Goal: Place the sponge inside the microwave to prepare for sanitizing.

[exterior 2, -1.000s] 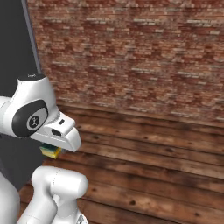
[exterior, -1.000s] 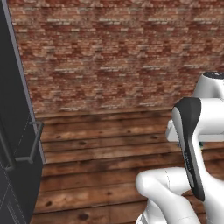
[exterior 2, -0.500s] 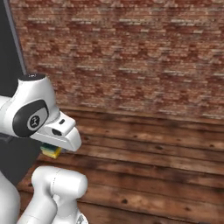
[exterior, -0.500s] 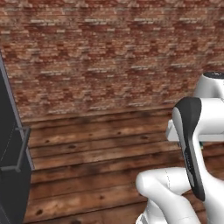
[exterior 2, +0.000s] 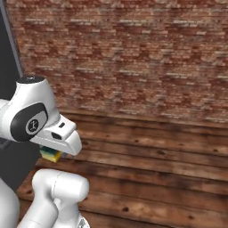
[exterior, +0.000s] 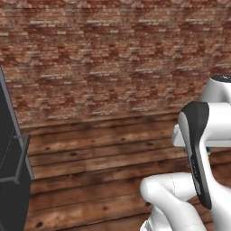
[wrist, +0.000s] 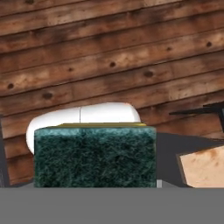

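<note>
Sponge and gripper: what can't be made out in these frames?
- Gripper fingertips: in the hand view the sponge covers them, so the grip itself can't be confirmed.
- Sponge in the right base view: mostly hidden under the white hand; just a yellow and green corner shows.
- Dark panel at the left edge of the left base view: cut off, can't be identified.
- Tan block in the hand view: cut by the right edge, unclear.

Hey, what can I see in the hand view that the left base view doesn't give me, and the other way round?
Hand view: the sponge, its dark green face up close, with a yellow strip along its top edge, and a tan board corner at lower right. Left base view: the red brick wall, a dark cabinet edge at far left, and the white arm. Both: the wooden plank floor.
</note>
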{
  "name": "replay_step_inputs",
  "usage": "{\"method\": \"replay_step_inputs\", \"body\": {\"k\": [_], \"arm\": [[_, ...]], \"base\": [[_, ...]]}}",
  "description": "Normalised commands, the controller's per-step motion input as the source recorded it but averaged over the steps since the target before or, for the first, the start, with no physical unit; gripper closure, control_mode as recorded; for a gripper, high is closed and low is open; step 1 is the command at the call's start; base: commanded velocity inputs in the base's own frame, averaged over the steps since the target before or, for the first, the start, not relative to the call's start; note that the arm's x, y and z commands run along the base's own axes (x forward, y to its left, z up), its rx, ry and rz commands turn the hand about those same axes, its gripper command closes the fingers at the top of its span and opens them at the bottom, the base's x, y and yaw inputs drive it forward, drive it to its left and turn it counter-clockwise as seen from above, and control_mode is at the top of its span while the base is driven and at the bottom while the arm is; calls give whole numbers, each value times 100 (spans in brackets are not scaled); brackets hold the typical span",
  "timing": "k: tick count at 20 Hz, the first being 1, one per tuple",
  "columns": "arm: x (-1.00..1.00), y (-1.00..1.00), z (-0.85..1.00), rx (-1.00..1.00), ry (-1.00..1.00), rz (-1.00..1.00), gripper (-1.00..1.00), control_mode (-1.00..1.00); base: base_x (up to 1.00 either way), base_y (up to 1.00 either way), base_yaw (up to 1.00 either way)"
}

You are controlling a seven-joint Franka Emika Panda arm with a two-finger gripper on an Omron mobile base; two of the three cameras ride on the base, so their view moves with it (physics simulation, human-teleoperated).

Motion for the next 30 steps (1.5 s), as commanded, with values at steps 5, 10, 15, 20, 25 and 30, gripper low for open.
{"method": "replay_step_inputs", "body": {"k": [5,10,15,20,25,30], "arm": [[0,0,0,0,0,0,100,100],[0,0,0,0,0,0,100,100],[0,0,0,0,0,0,100,100],[0,0,0,0,0,0,100,100],[0,0,0,0,0,0,100,100],[0,0,0,0,0,0,100,100]], "base": [[100,-24,3],[85,-8,2],[15,9,31],[3,1,81],[8,0,85],[1,0,93]]}}
